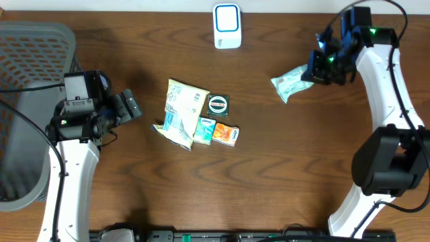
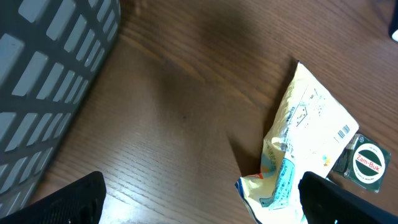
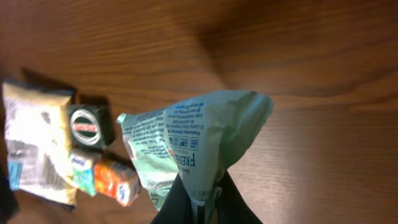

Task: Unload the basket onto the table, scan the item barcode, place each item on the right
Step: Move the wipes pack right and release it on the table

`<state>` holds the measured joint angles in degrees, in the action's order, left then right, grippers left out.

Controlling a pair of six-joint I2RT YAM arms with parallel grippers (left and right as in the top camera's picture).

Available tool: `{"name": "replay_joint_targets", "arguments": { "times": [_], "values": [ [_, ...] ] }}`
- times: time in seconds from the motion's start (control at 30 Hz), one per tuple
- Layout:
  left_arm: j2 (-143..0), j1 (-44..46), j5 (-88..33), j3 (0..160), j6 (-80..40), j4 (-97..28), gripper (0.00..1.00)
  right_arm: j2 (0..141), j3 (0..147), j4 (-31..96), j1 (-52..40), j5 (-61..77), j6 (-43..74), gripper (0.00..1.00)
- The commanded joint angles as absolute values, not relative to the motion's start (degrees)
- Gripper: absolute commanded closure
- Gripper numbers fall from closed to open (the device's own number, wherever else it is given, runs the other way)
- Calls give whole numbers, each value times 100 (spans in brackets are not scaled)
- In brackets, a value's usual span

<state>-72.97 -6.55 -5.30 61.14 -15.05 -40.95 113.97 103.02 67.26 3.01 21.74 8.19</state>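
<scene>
You're holding the mint pouch (image 1: 289, 84) clamped in the right gripper (image 1: 313, 72), scanner (image 1: 227, 25) sitting well apart to its left, left gripper (image 1: 131, 105) gaping wide.

One pouch (image 1: 289, 82), one bag (image 1: 183, 111), two packets (image 1: 204, 130) (image 1: 226, 134), one tin (image 1: 218, 105), one scanner (image 1: 227, 25), one basket (image 1: 27, 67)

Bright, even light from above; soft shadows on wood table (image 1: 269, 175). Overhead pic sharp, w/ green LED (image 1: 371, 30) glow on right arm (image 1: 386, 74). Left wrist pic: grey basket (image 2: 43, 81) soft-focus. Right wrist pic: green packet (image 3: 205, 124) print legible, dark shadow patch upper right.
</scene>
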Motion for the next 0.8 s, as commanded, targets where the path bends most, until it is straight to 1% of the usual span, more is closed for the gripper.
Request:
{"name": "replay_joint_targets", "arguments": {
  "times": [0.0,0.27,0.47,0.53,0.57,0.6,0.73,0.77],
  "values": [
    [-7310,-674,-539,6119,-1514,-4110,2,11371,9933,6501,541,2416,998,99],
    [-7310,-674,-539,6119,-1514,-4110,2,11373,8958,5642,1050,2412,1422,99],
    [-7310,-674,-539,6119,-1514,-4110,2,11373,8604,5089,1485,2366,1673,99],
    [-7310,-674,-539,6119,-1514,-4110,3,11373,8538,4950,1634,2115,1750,99],
    [-7310,-674,-539,6119,-1514,-4110,3,11373,8538,4921,1662,2012,1793,96],
    [-7310,-674,-539,6119,-1514,-4110,2,11373,8538,4897,1673,1970,1798,90],
    [-7310,-674,-539,6119,-1514,-4110,2,11373,8538,4908,1647,1970,1627,57],
    [-7310,-674,-539,6119,-1514,-4110,2,11373,8541,4908,1634,2023,1463,51]
  ]
}}
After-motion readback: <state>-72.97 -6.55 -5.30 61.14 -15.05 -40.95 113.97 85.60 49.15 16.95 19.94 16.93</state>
